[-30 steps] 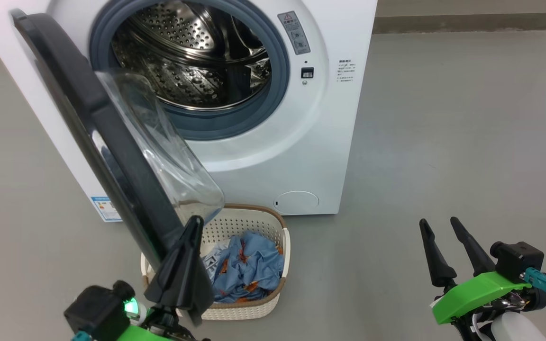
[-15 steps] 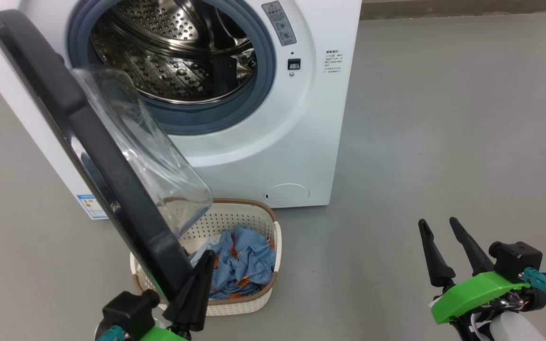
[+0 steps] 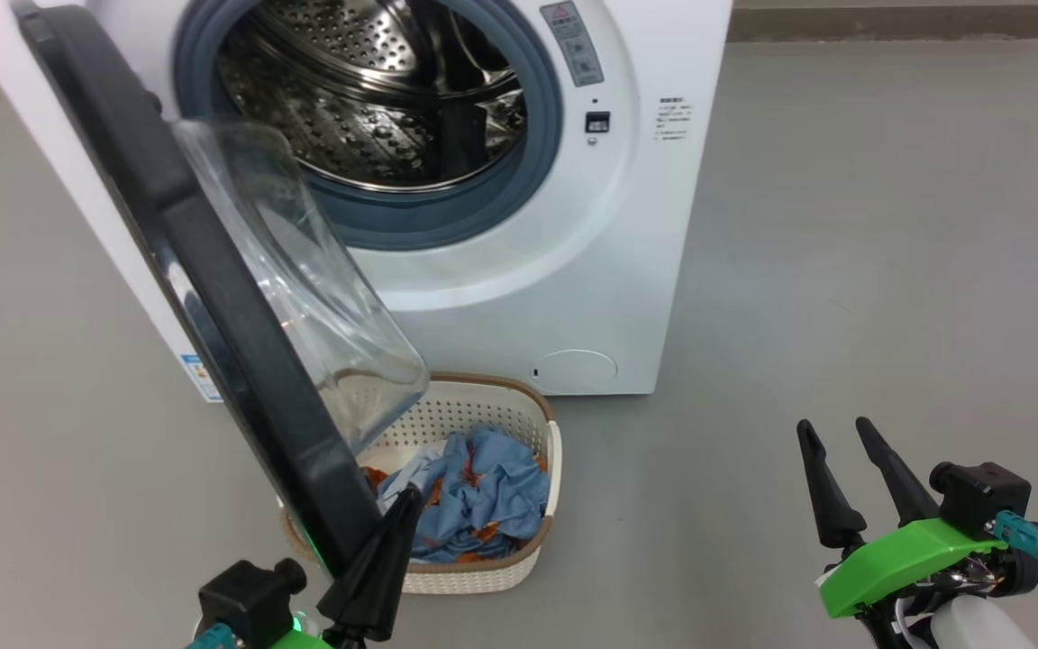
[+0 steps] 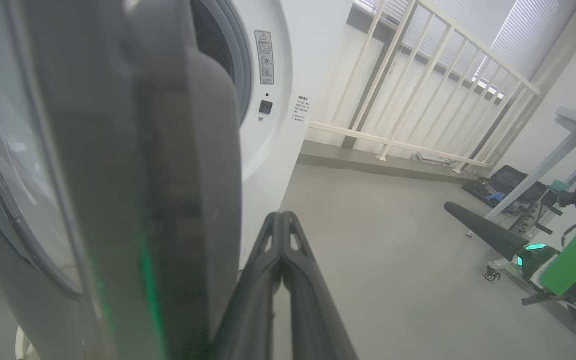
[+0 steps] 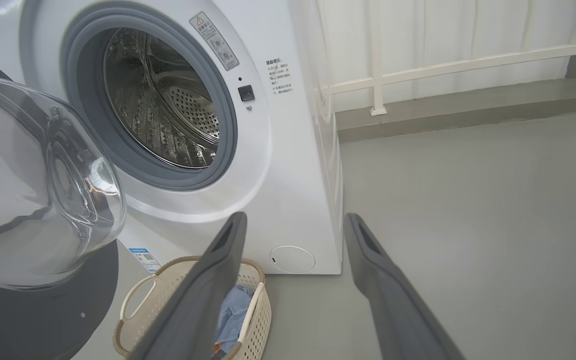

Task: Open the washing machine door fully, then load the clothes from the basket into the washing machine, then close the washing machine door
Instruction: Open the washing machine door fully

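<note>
Glossy black washing machine door stands open, glass bulging.

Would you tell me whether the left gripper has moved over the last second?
Yes. Against the basket, the shut left gripper has moved lower.

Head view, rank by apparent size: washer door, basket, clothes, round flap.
1. door (nearest the camera, so its lead is exaggerated)
2. basket
3. clothes
4. round flap
</note>
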`<state>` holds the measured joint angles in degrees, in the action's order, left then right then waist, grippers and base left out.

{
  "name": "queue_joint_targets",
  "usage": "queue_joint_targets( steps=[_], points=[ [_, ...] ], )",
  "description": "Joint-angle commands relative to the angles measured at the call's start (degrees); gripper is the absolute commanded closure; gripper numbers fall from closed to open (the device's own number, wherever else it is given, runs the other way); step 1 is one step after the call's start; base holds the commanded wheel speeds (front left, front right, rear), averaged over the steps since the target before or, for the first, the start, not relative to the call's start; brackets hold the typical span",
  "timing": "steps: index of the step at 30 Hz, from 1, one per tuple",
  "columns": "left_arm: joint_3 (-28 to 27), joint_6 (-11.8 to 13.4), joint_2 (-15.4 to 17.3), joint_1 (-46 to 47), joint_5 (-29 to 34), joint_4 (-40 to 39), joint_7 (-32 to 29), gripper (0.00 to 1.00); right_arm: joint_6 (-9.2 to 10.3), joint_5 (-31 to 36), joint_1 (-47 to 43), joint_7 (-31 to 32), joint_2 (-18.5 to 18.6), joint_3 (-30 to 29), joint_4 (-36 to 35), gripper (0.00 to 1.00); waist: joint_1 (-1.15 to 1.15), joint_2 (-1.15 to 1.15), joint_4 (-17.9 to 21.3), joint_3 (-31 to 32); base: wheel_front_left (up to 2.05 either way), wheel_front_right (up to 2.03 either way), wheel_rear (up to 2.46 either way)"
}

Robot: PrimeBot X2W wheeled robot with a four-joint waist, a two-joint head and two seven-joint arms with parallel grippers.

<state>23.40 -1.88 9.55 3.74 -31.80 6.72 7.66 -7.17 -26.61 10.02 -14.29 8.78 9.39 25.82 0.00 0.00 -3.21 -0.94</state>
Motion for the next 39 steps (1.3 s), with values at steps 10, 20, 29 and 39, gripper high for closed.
queue_joint_targets(
  steps=[10,20,29,39],
  points=[
    [-4.7,2.2,2.9,1.9,-0.6,-0.9,0.1,1.00,-0.32,-0.7,1.4,-0.7,-0.4,1.5,-0.6,0.00,0.00,0.00,-5.3,1.2,0.00,0.00,0.00],
    [-5.8,3.9,4.6,0.6,-0.9,-2.0,-1.1,1.00,-0.32,-1.1,0.9,-0.7,-0.6,1.7,-0.3,0.00,0.00,0.00,-10.4,1.9,0.00,0.00,0.00],
    [-8.1,5.9,6.8,0.5,-1.5,-2.3,-2.7,1.00,-0.32,-1.2,0.7,-0.7,-0.9,1.3,-0.2,0.00,0.00,0.00,-14.1,2.1,0.00,0.00,0.00],
    [-12.3,6.7,10.5,4.1,-3.8,1.5,-5.5,1.00,-0.32,-1.1,0.8,-0.7,-1.9,1.1,-0.1,0.00,0.00,0.00,-16.9,1.1,0.00,0.00,0.00]
  ],
)
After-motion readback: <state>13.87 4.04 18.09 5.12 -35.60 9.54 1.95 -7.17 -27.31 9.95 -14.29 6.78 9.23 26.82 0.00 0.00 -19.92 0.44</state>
